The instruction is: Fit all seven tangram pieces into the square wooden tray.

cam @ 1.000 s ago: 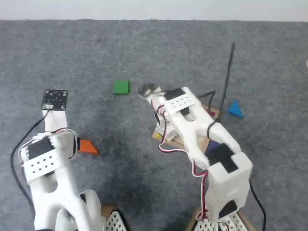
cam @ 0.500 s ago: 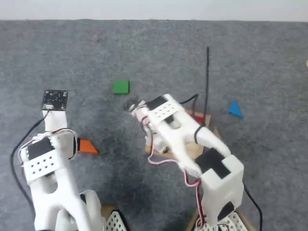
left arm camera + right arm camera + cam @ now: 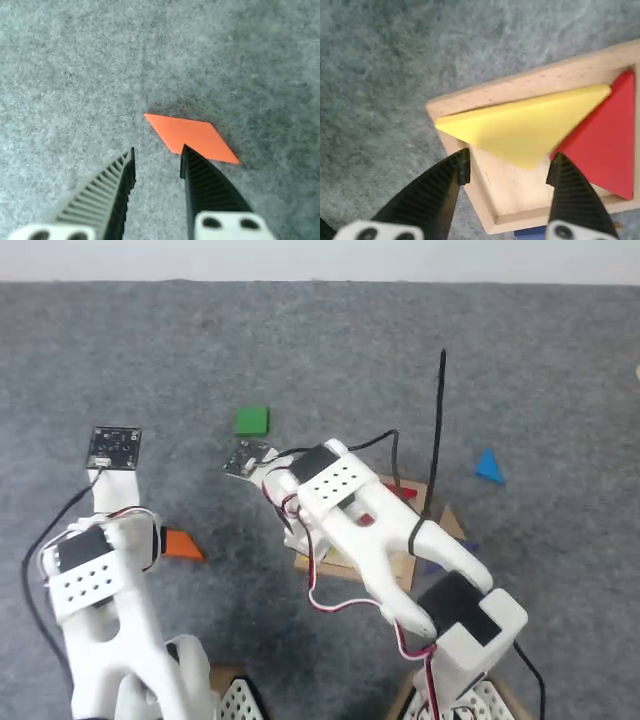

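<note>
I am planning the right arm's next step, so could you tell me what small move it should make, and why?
Probably lower the open right hand and nudge the yellow triangle inward until it drops flat. Its corner seems to rest on the rim of the wooden tray rather than inside, beside the red triangle, and the hand holds nothing.

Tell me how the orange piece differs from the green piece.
The orange piece is a slanted parallelogram; the green piece is a square. The orange one lies at the tips of the left gripper; the green one lies farther out. Both rest flat on the grey mat, outside the wooden tray.
</note>
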